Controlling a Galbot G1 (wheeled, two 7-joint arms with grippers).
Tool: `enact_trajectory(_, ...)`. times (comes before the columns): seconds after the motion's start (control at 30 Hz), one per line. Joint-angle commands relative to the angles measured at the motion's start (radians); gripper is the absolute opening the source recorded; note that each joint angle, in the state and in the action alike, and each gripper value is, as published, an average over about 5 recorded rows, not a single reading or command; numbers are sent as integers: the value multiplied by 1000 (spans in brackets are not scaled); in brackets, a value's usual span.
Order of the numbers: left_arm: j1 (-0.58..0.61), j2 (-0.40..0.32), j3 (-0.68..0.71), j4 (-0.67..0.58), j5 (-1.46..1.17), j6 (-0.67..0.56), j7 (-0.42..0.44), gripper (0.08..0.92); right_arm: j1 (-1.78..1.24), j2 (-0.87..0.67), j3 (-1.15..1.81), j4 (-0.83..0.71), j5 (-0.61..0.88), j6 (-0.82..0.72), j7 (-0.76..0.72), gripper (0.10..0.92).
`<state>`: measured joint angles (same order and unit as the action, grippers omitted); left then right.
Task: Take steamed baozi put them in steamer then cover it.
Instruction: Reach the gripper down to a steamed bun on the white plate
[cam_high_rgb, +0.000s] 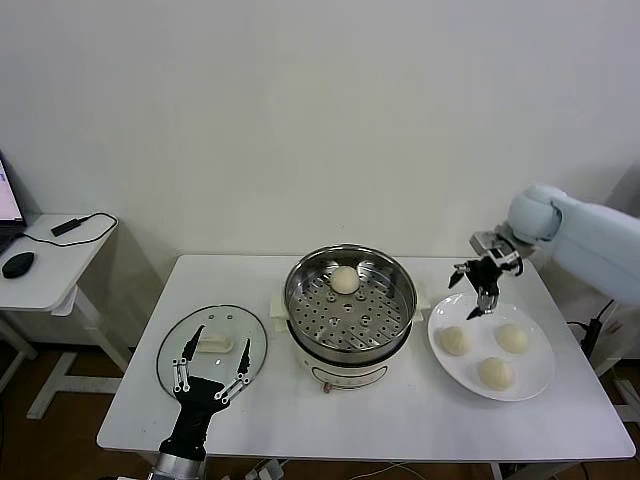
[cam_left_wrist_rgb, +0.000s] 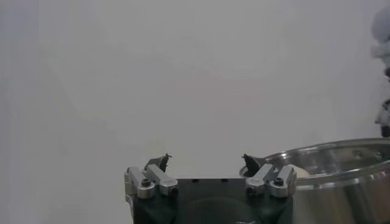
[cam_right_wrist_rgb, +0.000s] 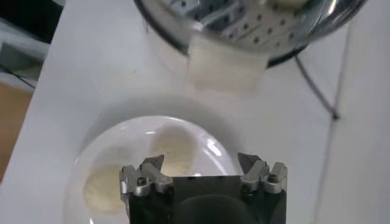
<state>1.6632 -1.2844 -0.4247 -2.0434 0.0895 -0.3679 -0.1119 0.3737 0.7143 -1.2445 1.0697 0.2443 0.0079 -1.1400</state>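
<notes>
The steamer (cam_high_rgb: 350, 318) stands mid-table with one baozi (cam_high_rgb: 345, 280) on its perforated tray. Three more baozi (cam_high_rgb: 455, 340) (cam_high_rgb: 512, 338) (cam_high_rgb: 497, 372) lie on a white plate (cam_high_rgb: 535, 375) to its right. My right gripper (cam_high_rgb: 478, 292) hangs open above the plate's far left part; in the right wrist view it (cam_right_wrist_rgb: 201, 162) is empty over a baozi (cam_right_wrist_rgb: 173, 152), with another (cam_right_wrist_rgb: 103, 189) beside it. The cover (cam_high_rgb: 180, 345), a glass lid with a white handle (cam_high_rgb: 215, 343), lies flat left of the steamer. My left gripper (cam_high_rgb: 221, 338) stands open over it, holding nothing (cam_left_wrist_rgb: 207, 161).
A side desk (cam_high_rgb: 50, 275) with a mouse and a cable stands at far left. The steamer's rim (cam_left_wrist_rgb: 341, 158) shows close beside the left gripper. The steamer's white side handle (cam_right_wrist_rgb: 225, 64) faces the plate (cam_right_wrist_rgb: 131, 131). The table's front strip (cam_high_rgb: 380, 420) is bare.
</notes>
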Motion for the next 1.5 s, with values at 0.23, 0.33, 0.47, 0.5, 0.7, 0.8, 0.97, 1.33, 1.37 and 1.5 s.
enact_trajectory(0.23,5,0,-4,5,1,-7,-2,823,-142,15,20,-74,3,-36,83,823)
enact_trajectory(0.33,4,2,-5,8,0,-8,-2,823,-160,30,29,-86,2,-33,90,823)
enact_trajectory(0.47,2,2,-4,9,-1,-6,-4,823,-177,56,40,-110,5,-29,105,823)
enact_trajectory(0.5,2,2,-4,9,-1,-5,-4,823,-180,61,42,-116,5,-28,107,823)
enact_trajectory(0.7,2,4,-5,13,-1,-6,-6,823,-187,83,42,-138,4,-27,113,823)
enact_trajectory(0.8,2,5,-5,14,-2,-7,-7,823,-188,86,42,-142,4,-27,114,823)
enact_trajectory(0.97,1,4,-4,15,-2,-7,-8,823,-192,85,43,-141,4,-28,117,805)
enact_trajectory(1.33,-2,2,-8,5,-6,-5,-10,823,-187,68,55,-122,5,-32,115,665)
enact_trajectory(1.37,-2,2,-8,3,-7,-4,-10,823,-179,65,55,-118,6,-33,113,660)
enact_trajectory(1.5,-2,4,-9,-4,-8,-3,-11,823,-116,45,47,-91,10,-35,83,654)
